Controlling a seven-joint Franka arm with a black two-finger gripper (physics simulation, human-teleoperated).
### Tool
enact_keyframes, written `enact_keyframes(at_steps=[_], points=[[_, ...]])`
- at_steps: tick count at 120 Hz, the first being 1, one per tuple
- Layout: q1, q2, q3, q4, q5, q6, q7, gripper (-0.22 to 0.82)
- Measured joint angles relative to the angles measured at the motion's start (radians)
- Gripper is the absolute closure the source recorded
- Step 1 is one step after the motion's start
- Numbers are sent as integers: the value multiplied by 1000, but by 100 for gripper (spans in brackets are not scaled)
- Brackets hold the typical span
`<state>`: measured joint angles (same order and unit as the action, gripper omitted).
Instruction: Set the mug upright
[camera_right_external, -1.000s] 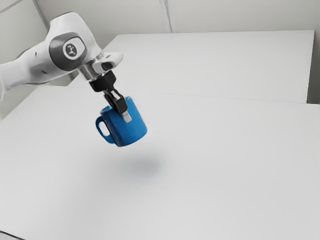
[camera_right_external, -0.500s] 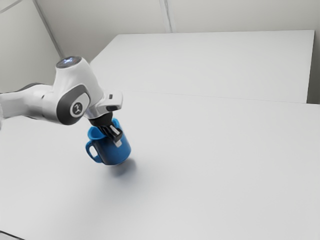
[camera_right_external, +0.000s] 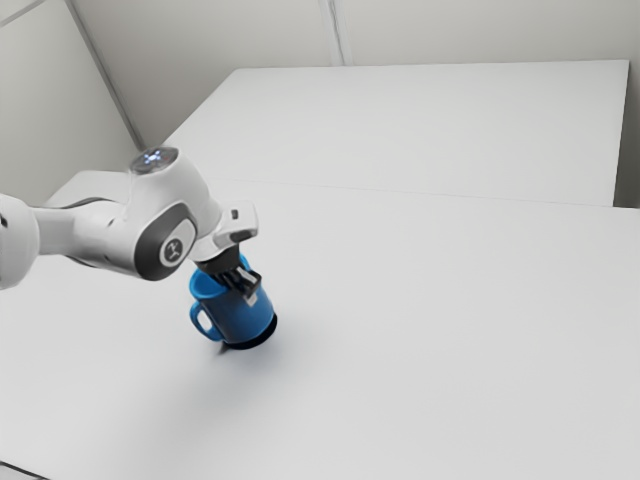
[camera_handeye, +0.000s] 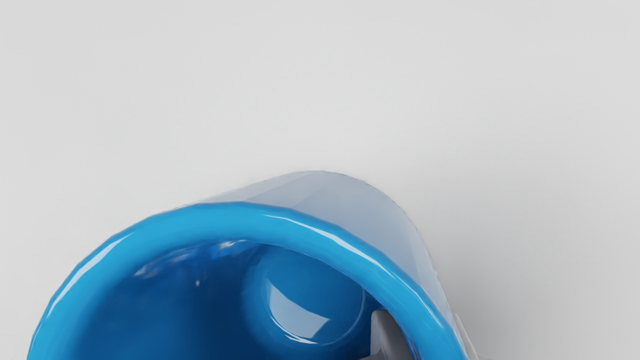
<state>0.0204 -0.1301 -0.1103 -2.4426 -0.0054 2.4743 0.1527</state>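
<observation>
White desk before pale grey walls: one blue mug, leaning, gripped near the rim by one black tool.
Placed toward the exterior view's left, low at the desk, with a dark shadow hard by the base; cannot tell for certain of contact between base and desk. Mouth up and tipped toward the exterior view's left, handle on that same side. Held by the wall in a tool closed to about the wall's thickness, with one grey fingertip inside the mouth and the other outside. Glossy within, with a pale reflection on the round bottom. Attached to tool: one white arm, reaching in from the exterior view's left.
</observation>
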Motion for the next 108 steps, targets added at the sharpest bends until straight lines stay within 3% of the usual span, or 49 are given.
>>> enact_keyframes(at_steps=[8, 38, 53, 81, 108], points=[[0, 8, -1, 0, -1, 3, -11, 75], [-4, -1, -6, -2, -29, 2, -11, 33], [-10, -17, -8, 24, -35, -13, -9, 18], [-4, -26, -6, 222, -51, -240, -16, 6], [7, 47, -5, 480, -54, -516, -32, 2]])
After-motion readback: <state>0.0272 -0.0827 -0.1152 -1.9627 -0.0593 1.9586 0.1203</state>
